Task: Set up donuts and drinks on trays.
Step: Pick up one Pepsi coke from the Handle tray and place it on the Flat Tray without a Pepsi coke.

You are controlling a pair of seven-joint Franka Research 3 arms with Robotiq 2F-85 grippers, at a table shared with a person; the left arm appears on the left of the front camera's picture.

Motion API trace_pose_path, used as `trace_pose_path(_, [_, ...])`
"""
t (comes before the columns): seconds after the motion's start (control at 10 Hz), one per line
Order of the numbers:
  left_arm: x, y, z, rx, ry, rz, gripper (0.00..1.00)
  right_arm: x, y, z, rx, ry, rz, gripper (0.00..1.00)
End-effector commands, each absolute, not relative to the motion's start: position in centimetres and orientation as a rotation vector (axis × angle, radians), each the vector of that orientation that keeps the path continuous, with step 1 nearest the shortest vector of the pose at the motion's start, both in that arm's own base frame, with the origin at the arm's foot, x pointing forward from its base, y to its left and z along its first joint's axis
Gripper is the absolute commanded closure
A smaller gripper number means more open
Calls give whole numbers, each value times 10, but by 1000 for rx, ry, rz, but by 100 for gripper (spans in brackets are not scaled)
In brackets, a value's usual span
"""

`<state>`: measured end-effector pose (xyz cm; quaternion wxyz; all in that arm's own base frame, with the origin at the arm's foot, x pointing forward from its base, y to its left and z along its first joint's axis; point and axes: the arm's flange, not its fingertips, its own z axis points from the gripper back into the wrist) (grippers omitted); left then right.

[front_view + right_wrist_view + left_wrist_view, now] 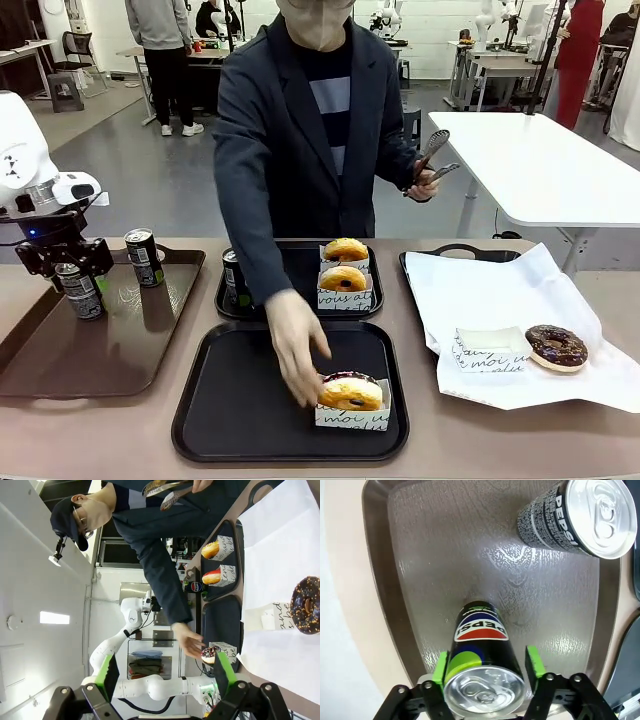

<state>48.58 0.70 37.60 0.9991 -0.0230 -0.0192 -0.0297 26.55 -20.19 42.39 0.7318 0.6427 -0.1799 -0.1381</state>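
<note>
My left gripper (72,268) (487,672) is shut on a black drink can (82,292) (481,670) that stands on the long brown tray (60,360); its green pads (441,667) press both sides. A second can (145,257) (577,515) stands nearby on that tray. A third can (232,278) stands in the far black tray (300,308) beside one yellow-topped and one red-topped donut in paper holders. In the near black tray (250,400), the person's hand (295,350) touches a purple-topped donut (350,392). My right gripper (165,680) is open and holds nothing.
A chocolate donut (557,347) (306,605) and an empty paper holder (487,350) lie on the white paper of the handled tray (470,252) at the right. The person's other hand holds tongs (430,155) above the table's far edge.
</note>
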Motion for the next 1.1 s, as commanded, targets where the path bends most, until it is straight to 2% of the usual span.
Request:
trace_pose_path(0.0, [488,8,375,-22,-49,-61,100,268,-202,424,1432,-423,-291,0])
trace_pose_path(0.1, [488,8,376,-18,-50,-56,100,268,-202,424,1432,-423,-291,0])
trace_pose_path(0.2, [488,8,376,-15,-48,-54,82,268,-202,424,1432,-423,-291,0])
trace_pose_path(0.4, [486,7,378,-9,-47,-50,100,268,-202,424,1432,-423,-291,0])
trace_pose_path(0.6, [482,1,404,7,-35,-34,100,268,-202,424,1432,-423,-291,0])
trace_pose_path(0.7, [470,-9,434,26,21,-26,100,268,-202,424,1432,-423,-291,0])
trace_pose_path(1.0, [432,-37,509,72,-35,-50,100,268,-202,424,1432,-423,-291,0])
